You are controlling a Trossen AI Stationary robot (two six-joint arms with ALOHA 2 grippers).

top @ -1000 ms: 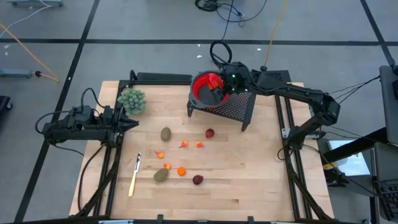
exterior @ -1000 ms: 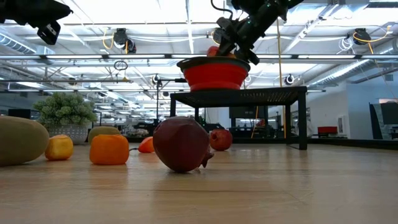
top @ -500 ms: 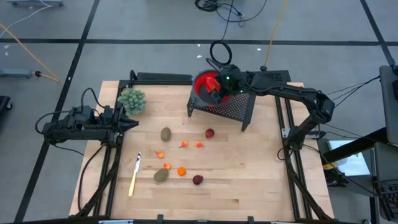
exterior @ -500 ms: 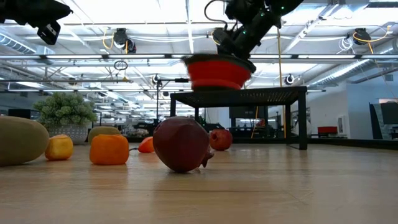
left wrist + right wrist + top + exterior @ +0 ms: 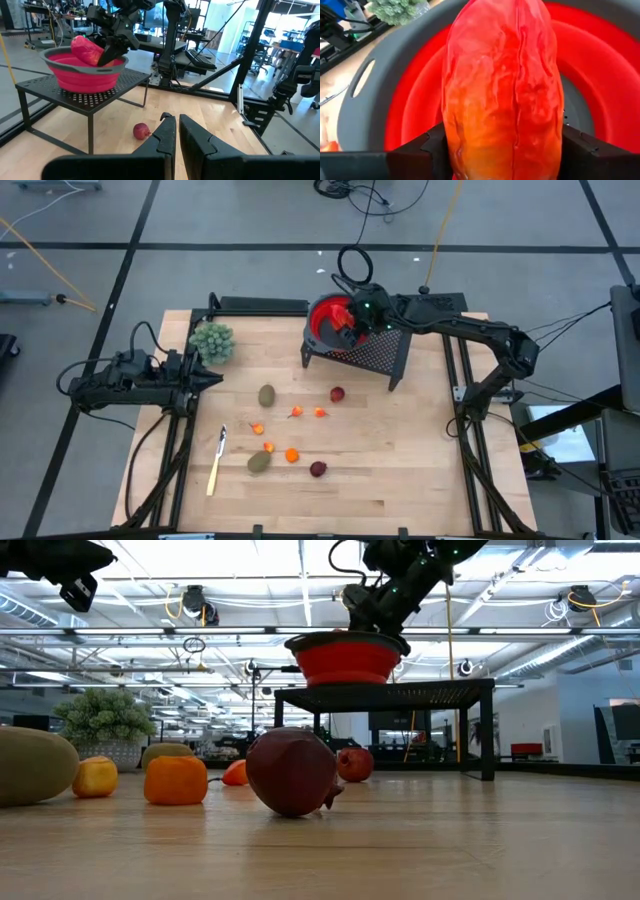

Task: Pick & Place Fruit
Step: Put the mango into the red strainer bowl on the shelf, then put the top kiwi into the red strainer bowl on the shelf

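An elongated red-orange fruit [image 5: 502, 85] sits in the red bowl [image 5: 322, 322], while two brownish-green ovals [image 5: 266, 395], two dark red balls [image 5: 337, 394] and tiny orange bits [image 5: 291, 454] lie scattered on the tabletop [image 5: 400, 460].

Red bowl [image 5: 328, 320] on black mesh stand [image 5: 368, 352] at desk's far edge: right gripper [image 5: 348, 326] and elongated fruit [image 5: 502, 90] fill bowl mouth. Scattered fruit clutters desk middle; knife [image 5: 216, 462] left of it. Green clump [image 5: 212, 341] near left gripper [image 5: 214, 377], far-left. Near edge of desk [image 5: 400, 490] and right strip open for passage.
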